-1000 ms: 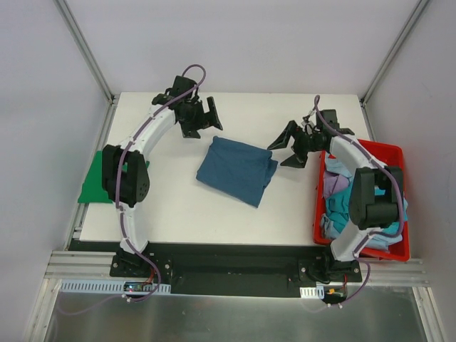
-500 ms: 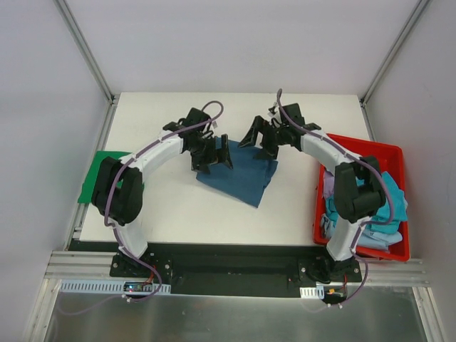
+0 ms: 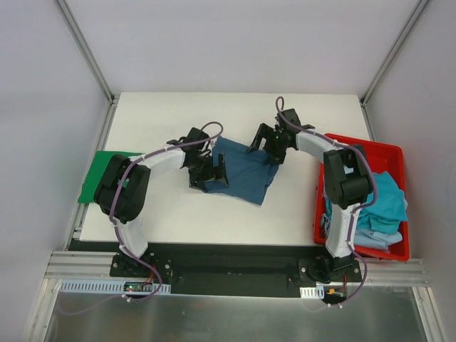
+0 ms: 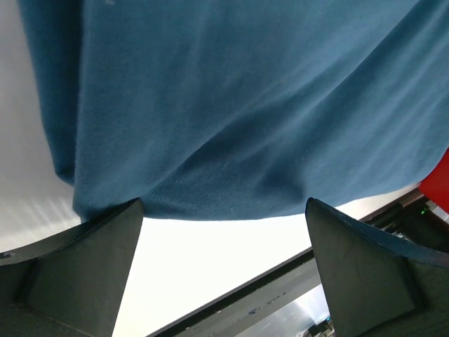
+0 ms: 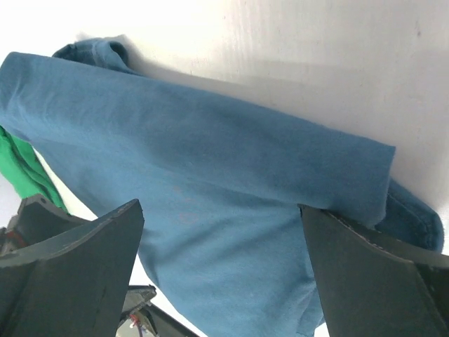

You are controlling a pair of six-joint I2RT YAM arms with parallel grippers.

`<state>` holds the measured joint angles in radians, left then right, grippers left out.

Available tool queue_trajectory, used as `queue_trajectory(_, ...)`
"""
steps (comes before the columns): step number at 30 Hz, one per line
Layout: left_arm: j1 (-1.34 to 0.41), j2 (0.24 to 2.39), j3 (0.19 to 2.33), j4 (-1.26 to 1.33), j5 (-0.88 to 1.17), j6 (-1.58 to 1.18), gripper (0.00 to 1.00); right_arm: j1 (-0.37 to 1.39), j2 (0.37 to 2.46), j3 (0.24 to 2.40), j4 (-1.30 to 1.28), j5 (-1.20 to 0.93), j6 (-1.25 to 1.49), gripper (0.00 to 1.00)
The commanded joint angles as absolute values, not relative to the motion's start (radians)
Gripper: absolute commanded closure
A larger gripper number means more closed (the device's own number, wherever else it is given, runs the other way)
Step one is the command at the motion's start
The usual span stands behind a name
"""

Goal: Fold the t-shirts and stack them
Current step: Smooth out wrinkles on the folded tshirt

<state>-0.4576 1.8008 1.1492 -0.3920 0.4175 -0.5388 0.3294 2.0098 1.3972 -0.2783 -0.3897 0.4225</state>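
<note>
You are looking at soft, matt cotton in the dark teal-blue t-shirt (image 3: 242,171) at the centre of the top view. Its knit shows fine and lightly creased in both wrist views. The table (image 3: 285,206) beneath it is smooth matt white. At the right, the red bin (image 3: 381,148) is glossy plastic and holds teal t-shirts (image 3: 388,196) of the same matt cloth. The left gripper (image 4: 223,210) and right gripper (image 5: 219,206) have dull dark plastic fingers (image 4: 84,267). Along the bottom edge lies a brushed metal sheet (image 3: 214,317).

Robotics lab cell: white table (image 3: 178,214), aluminium frame posts (image 3: 85,50), blank white walls (image 3: 242,43), black mounting rail (image 3: 228,267) at near edge.
</note>
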Motion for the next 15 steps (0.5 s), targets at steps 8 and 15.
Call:
queue_trajectory(8,-0.586,1.519,1.104,-0.374,0.425,-0.578,0.01,0.321,1.744,1.442,-0.410,-0.463,0.224,0.04)
queue_trajectory(15,-0.523,1.598,1.238,-0.370,0.406,-0.555,0.01,0.377,1.577,1.133,-0.296,-0.680,0.345,0.04)
